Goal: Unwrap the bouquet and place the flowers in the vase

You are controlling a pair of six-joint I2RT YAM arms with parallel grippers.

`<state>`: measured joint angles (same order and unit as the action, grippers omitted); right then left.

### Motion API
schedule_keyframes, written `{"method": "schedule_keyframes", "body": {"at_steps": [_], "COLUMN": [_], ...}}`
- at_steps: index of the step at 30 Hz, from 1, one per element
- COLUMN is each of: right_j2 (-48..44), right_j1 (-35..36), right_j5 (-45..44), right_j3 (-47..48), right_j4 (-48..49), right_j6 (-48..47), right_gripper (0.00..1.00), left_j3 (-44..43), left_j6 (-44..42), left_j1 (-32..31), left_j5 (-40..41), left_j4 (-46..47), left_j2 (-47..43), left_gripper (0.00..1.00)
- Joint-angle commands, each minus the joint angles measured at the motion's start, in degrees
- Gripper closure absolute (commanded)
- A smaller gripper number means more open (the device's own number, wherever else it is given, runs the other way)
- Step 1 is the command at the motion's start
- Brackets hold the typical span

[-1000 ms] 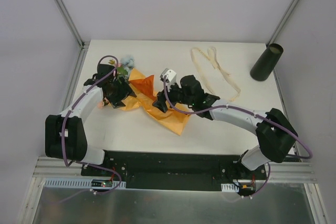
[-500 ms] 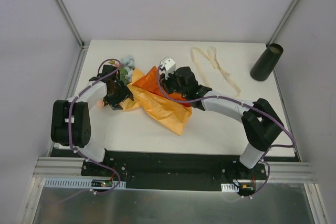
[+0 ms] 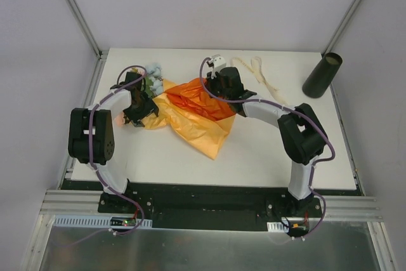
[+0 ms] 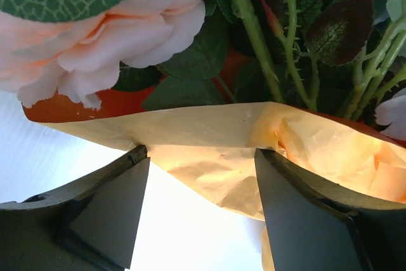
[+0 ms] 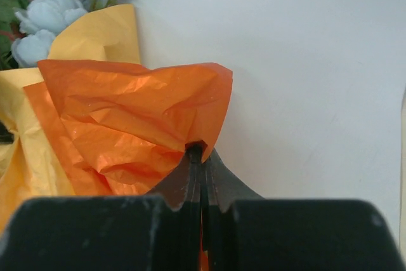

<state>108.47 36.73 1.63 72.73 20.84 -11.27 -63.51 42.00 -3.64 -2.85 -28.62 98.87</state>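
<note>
Judged mid-unwrapping. Orange paper (image 3: pixel 196 115) spread loose, one fold pinched tight in the closed right gripper (image 5: pixel 201 157). Flowers (image 4: pixel 95 36) just ahead of the left gripper (image 4: pixel 202 157), which is parted wide astride a paper edge, clamping nothing. Vase (image 3: pixel 322 75) well right of both, unfilled. Ribbon (image 3: pixel 263 77) loose beside the right gripper. Next, probably: peel paper clear of stems.

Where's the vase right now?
In the top view, the vase stands at the far right corner of the table, right of the cream ribbon.
</note>
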Motion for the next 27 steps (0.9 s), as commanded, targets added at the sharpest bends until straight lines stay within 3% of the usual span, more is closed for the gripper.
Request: {"method": "schedule_keyframes", "body": {"at_steps": [1, 8, 24, 27], "right_j2": [2.8, 6.1, 10.3, 7.6], "right_j1": [-2.7, -6.3, -11.4, -11.6], "right_j5": [-4.0, -6.5, -8.9, -8.7], "right_j3": [4.3, 5.2, 10.6, 11.6], "right_j4": [2.0, 0.4, -7.7, -10.5], "right_j6": [7.9, 16.2, 20.4, 20.6], "right_gripper": [1.0, 1.0, 1.0, 0.88], "left_j3": [-3.8, -8.1, -8.7, -9.6], "left_j6": [-1.8, -2.7, -2.3, -2.7], "left_j1": [0.9, 1.2, 1.2, 1.2], "left_j5": [4.8, 5.7, 6.2, 4.4], "left_j4": [-0.7, -1.8, -3.0, -3.6], "left_j2": [2.2, 5.5, 4.5, 1.9], "left_gripper": [0.3, 0.29, 0.26, 0.25]}}
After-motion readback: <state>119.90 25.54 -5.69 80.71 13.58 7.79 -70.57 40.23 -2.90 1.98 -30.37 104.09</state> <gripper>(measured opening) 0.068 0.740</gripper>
